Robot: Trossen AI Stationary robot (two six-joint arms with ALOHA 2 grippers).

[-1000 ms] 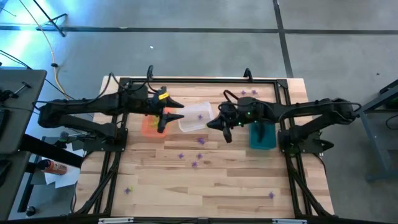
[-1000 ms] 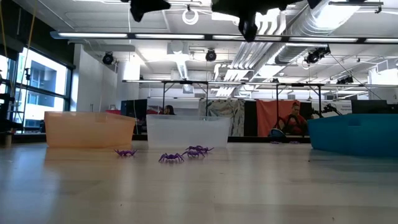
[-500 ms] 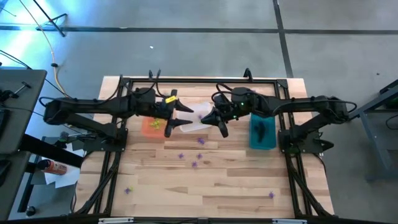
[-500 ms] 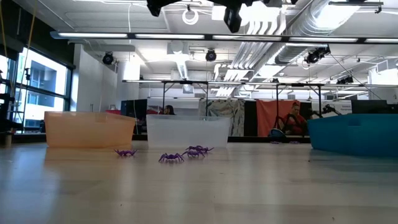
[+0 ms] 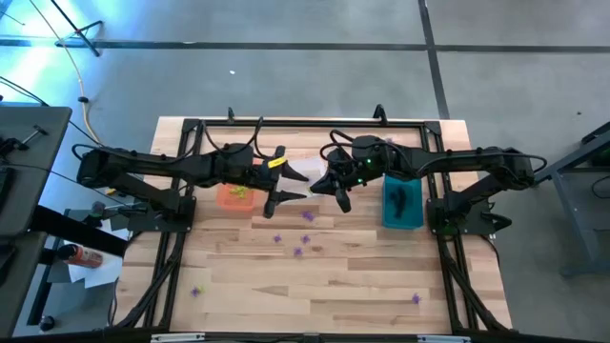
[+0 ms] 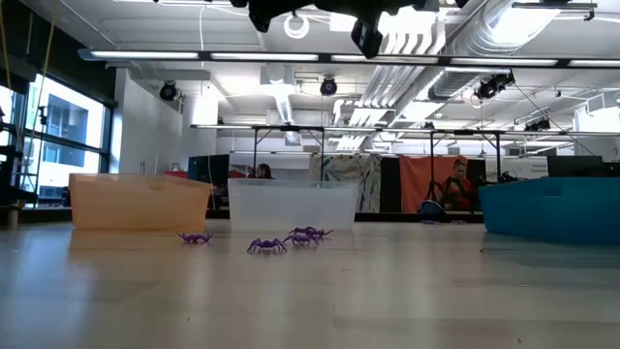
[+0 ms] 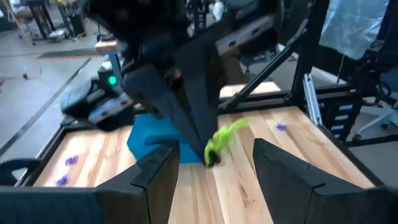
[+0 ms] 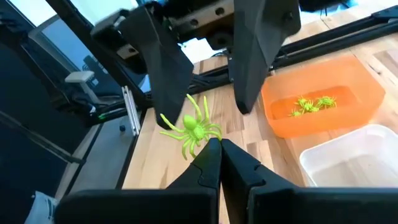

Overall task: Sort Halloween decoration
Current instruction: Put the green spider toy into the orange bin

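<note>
the right pincer [image 8: 214, 149] is clenched on a tiny yellow-green plastic spider trinket [image 8: 189, 129], held in the air above the middle of the pale wood-plank desk [image 5: 324, 276]. the spider is glossy and thin-legged; it juts out from the dark tapered fingertips with its legs splayed, the long axis of its body running on from the fingers toward the left pincer. the left pincer [image 7: 211, 163] is released, its two smooth black fingers standing wide apart just beside the spider, one on either side, not touching it.

below, three rectangular plastic bins sit in a row at the far side: a translucent orange bin [image 5: 232, 195] on the left with several more yellow-green spiders [image 8: 313, 104] lying in it, a clear bin [image 8: 360, 158] in the middle, and an opaque teal bin [image 5: 401, 206] on the right with dark pieces inside. small purple spiders [image 6: 289, 239] lie scattered on the desk nearer than the bins, flat on their legs, and one more purple one [image 5: 416, 298] lies near the right front.
</note>
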